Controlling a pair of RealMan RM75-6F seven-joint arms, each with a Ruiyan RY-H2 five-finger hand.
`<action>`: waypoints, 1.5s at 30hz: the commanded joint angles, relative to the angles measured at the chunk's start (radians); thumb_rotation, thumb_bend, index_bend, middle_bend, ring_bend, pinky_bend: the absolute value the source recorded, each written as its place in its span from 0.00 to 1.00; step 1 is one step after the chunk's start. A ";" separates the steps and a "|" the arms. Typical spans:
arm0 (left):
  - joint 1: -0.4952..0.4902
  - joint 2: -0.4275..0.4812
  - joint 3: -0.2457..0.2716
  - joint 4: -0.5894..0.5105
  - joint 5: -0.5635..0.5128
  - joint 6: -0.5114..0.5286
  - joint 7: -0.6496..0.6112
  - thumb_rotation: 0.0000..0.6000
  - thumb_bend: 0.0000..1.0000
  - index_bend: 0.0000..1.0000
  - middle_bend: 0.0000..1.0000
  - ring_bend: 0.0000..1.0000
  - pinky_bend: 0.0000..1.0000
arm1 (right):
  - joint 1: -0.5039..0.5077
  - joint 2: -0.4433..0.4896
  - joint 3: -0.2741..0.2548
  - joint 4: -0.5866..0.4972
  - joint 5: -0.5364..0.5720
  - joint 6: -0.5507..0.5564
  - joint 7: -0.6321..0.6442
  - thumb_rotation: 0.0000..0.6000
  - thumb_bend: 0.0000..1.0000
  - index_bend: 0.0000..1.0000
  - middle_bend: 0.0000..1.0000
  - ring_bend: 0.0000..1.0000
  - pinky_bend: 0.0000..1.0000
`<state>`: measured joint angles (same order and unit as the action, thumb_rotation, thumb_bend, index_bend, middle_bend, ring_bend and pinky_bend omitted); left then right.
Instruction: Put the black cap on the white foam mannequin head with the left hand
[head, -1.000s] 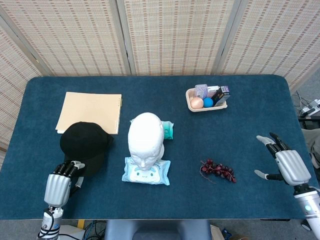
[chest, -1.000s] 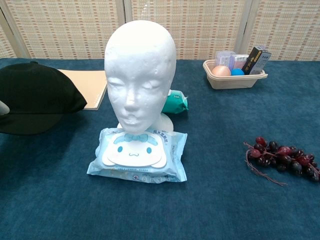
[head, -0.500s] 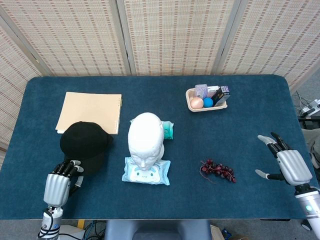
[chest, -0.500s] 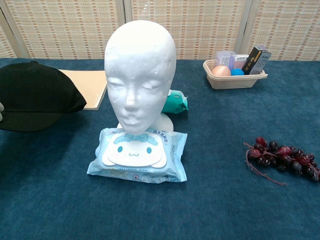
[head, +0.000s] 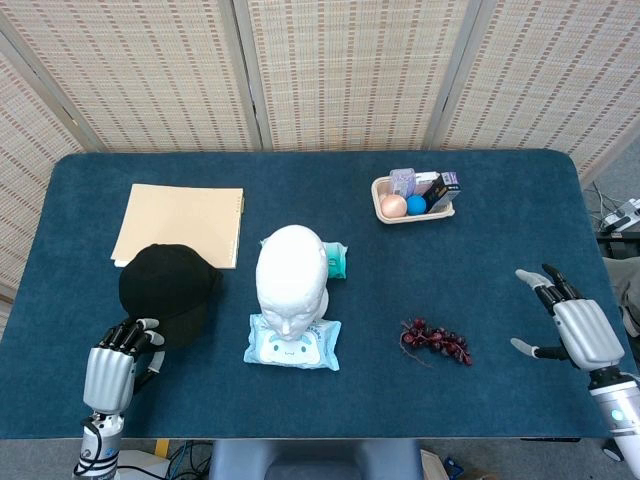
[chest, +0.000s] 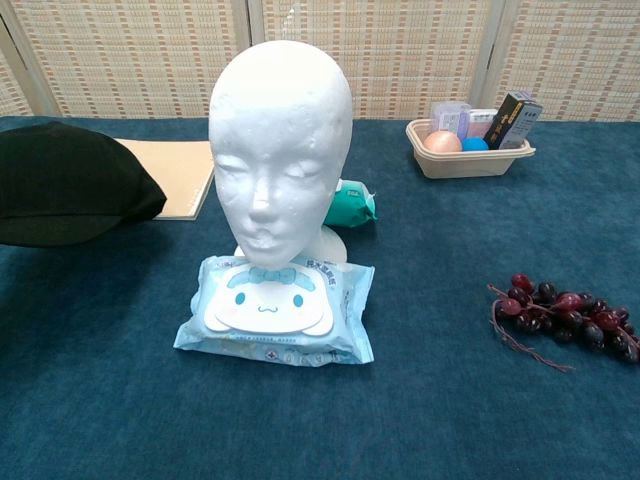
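Progress: not yet done. The black cap (head: 167, 288) is not on the white foam mannequin head (head: 290, 277), whose crown is bare in both views.
Cap position: near the front-left part of the surface (head: 520, 260), its rear edge overlapping the front edge of a tan folder (head: 180, 222). In the chest view it looks slightly raised at the brim side, though I cannot tell whether it is clear of the surface.
Mannequin head: upright near the middle of the surface, facing the front edge, well apart from the cap toward the right.
Left robot hand (head: 115, 365): at the front-left corner, fingertips reaching to the cap's front rim. The fingers are bunched forward, but whether they pinch the brim or only touch it I cannot tell from these views.
Right robot hand (head: 570, 325): near the right edge, fingers spread, holding nothing, clear of everything.
Left to do, as I judge it: secure the cap, carry it rightward over the crown, lower it on.
Tray (head: 384, 213): beige, toward the back right; it holds a peach-coloured ball (head: 393, 205), a blue ball (head: 416, 205), and a few small boxes too small to read.
Wipes pack (head: 293, 343): pale blue, lying flat just in front of the mannequin's base.
Other: a teal packet (head: 337, 260) behind the head; a grape bunch (head: 434, 342) toward the front right.
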<state>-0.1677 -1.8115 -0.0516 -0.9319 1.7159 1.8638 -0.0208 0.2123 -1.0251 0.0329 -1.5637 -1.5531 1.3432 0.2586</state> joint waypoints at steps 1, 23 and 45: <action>-0.004 -0.010 -0.008 0.020 0.010 0.029 -0.022 1.00 0.37 0.66 0.43 0.32 0.45 | -0.001 0.000 0.000 0.000 -0.001 0.002 0.001 1.00 0.00 0.08 0.19 0.03 0.22; -0.058 -0.054 -0.054 0.193 0.044 0.189 -0.111 1.00 0.43 0.85 0.53 0.40 0.47 | -0.005 -0.001 -0.001 -0.001 -0.007 0.010 -0.002 1.00 0.00 0.08 0.19 0.03 0.22; -0.108 0.039 -0.036 0.124 0.085 0.215 -0.058 1.00 0.44 0.88 0.53 0.40 0.47 | -0.004 -0.001 0.000 -0.002 -0.005 0.008 -0.004 1.00 0.00 0.08 0.19 0.03 0.22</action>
<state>-0.2744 -1.7732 -0.0879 -0.8070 1.7997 2.0778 -0.0792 0.2085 -1.0258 0.0330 -1.5660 -1.5581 1.3510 0.2548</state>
